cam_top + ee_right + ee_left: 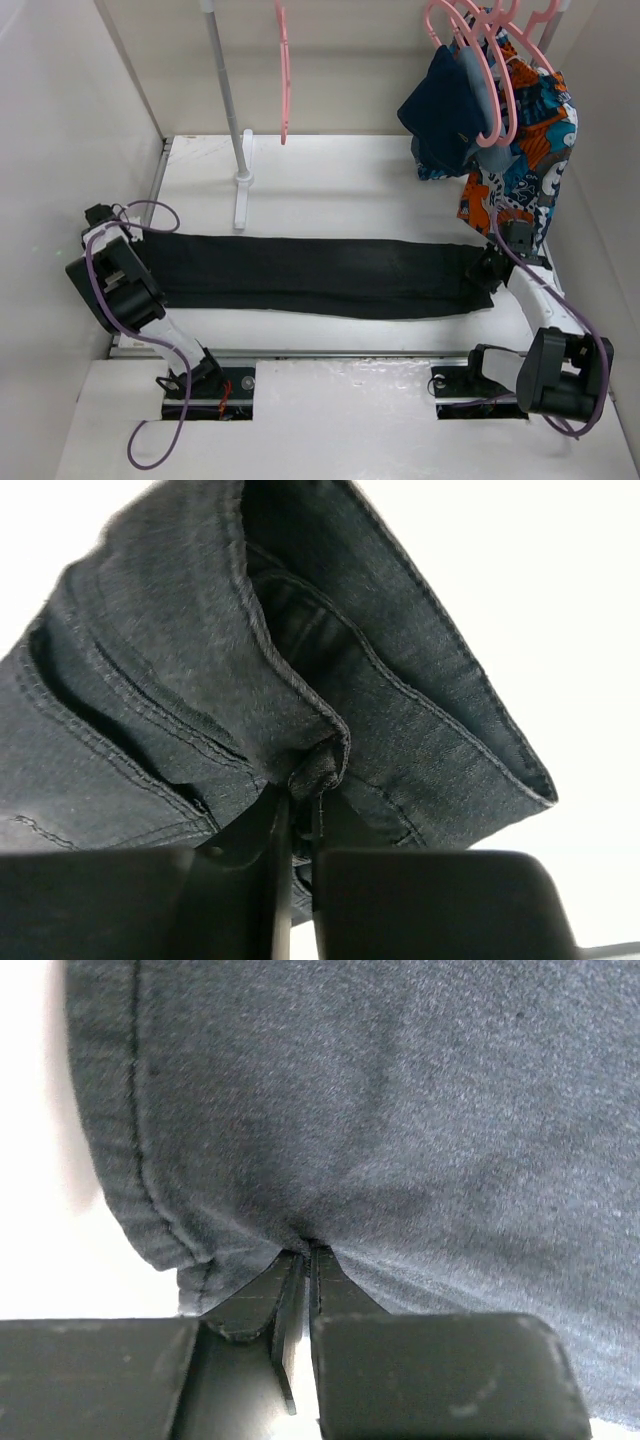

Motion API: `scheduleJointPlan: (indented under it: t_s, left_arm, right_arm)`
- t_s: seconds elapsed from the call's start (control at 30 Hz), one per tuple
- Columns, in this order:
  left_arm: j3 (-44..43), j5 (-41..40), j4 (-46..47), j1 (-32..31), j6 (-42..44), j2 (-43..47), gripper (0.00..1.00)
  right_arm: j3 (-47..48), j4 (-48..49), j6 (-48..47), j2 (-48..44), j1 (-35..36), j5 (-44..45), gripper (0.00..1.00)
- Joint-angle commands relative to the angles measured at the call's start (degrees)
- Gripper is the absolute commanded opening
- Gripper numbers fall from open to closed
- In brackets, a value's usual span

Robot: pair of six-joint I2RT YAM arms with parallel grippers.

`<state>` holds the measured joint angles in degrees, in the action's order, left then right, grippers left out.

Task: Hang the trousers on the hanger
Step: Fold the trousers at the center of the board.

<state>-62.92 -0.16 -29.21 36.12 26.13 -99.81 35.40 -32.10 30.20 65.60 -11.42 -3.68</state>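
The trousers (310,275) are lying stretched flat across the bench (340,170), just in front of the white stand (241,195). My left fingers (288,1272) are pinching shut on a stitched edge at the end to the stand's left. My right fingers (283,815) are clamping closed on folded seams at the end far to its right. The hanger (284,75) is hanging bare just right of the stand's pole, with the clothed pink hangers (490,100) farther right.

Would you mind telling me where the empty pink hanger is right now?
In the top external view the bare pink hanger hangs at upper centre, just right of the white rack pole, beyond the black trousers.
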Motion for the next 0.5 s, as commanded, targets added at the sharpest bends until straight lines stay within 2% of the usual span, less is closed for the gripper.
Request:
scheduleJointPlan:
  t_s: [0.0,0.23,0.37,0.47]
  left_arm:
    - [-0.4,-1.4,0.9,0.5,2.4,5.1,0.00]
    - [-12.8,-3.4,-4.3,0.5,4.3,7.4,0.00]
    - [-20.0,-3.4,-6.7,-0.7,4.3,7.4,0.00]
    - [-22.3,-3.4,-8.9,-1.2,4.3,8.7,0.00]
  right_arm:
    - [4.8,-1.4,-3.9,-1.4,-0.2,9.3,0.00]
    - [18.7,-5.3,-10.9,-1.1,-0.2,14.0,0.00]
    - [27.9,-7.9,-13.9,2.7,-0.2,13.5,0.00]
    - [29.1,-9.1,-14.7,4.0,-0.2,11.2,0.00]
